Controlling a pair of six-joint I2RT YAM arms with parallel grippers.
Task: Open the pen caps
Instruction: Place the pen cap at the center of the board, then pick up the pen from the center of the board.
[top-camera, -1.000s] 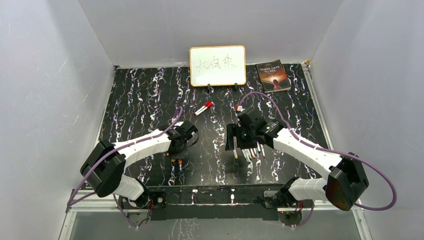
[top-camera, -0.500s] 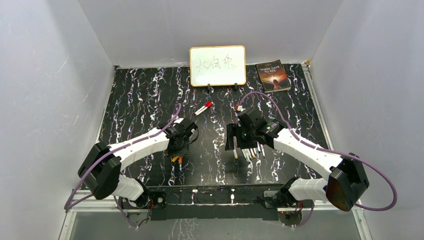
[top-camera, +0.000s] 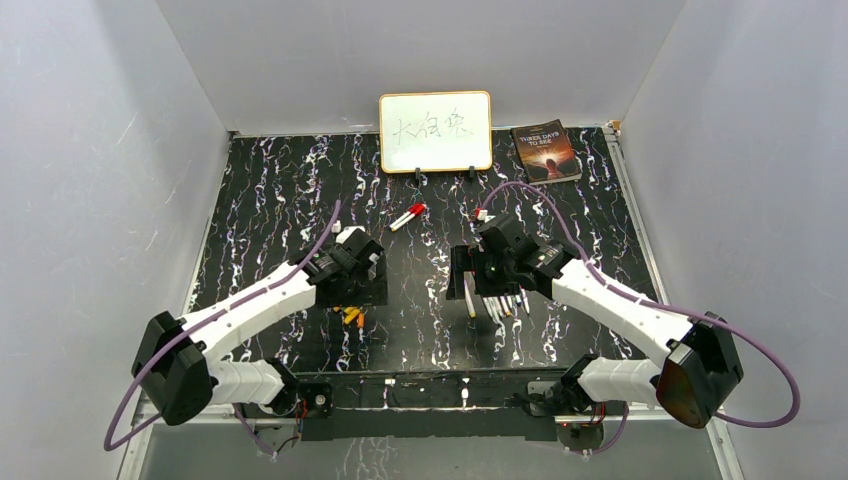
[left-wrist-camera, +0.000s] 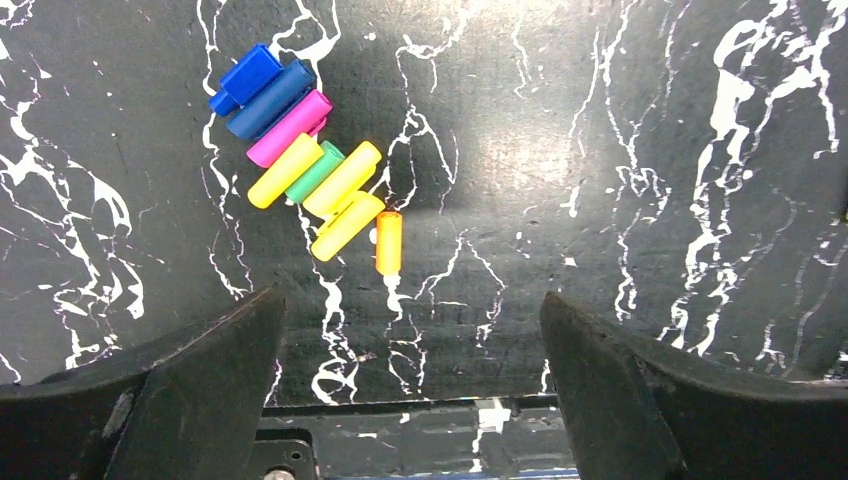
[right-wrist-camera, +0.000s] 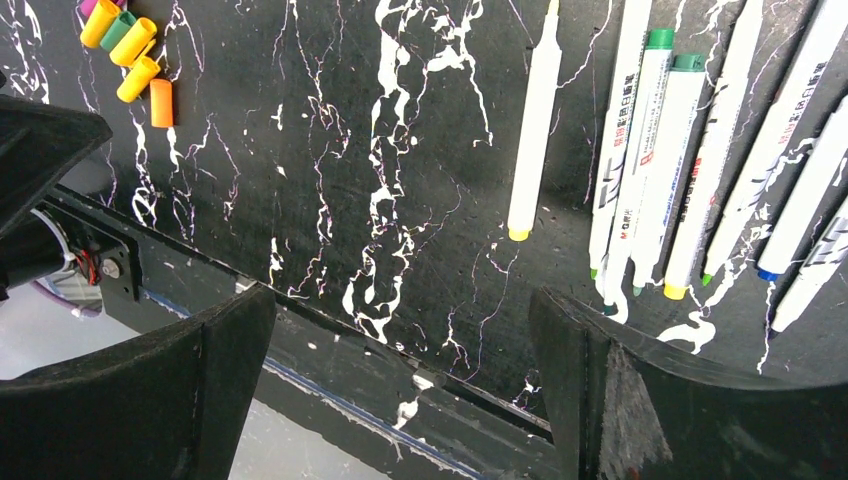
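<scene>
left gripper (left-wrist-camera: 410, 320) stands wide, nothing between its fingers (left-wrist-camera: 200, 380); in the left wrist view the caps (left-wrist-camera: 310, 180) lie in a tight cluster in the upper left, side by side and touching: two blue at the top, then pink, yellow, green, two more yellow; an orange cap (left-wrist-camera: 389, 242) sits at the lower right end, just beside the last yellow one; all lie flat on the table (left-wrist-camera: 620, 150).

right gripper (right-wrist-camera: 400, 310) is wide too and holds nothing; in the right wrist view the pens (right-wrist-camera: 680, 150) lie in a row in the upper right, white barrels close together, some touching, with ends in yellow, green and blue; one pen (right-wrist-camera: 533, 130) with a yellow end lies alone just left of the row; the caps show small in the upper left corner.

in the top view the caps are at lower centre, just below the left gripper; the pens lie right of them, just below the right gripper, well apart from the caps; two red-capped pens lie side by side above centre, near a whiteboard (top-camera: 435, 131); a book (top-camera: 546, 152) lies at the upper right.
</scene>
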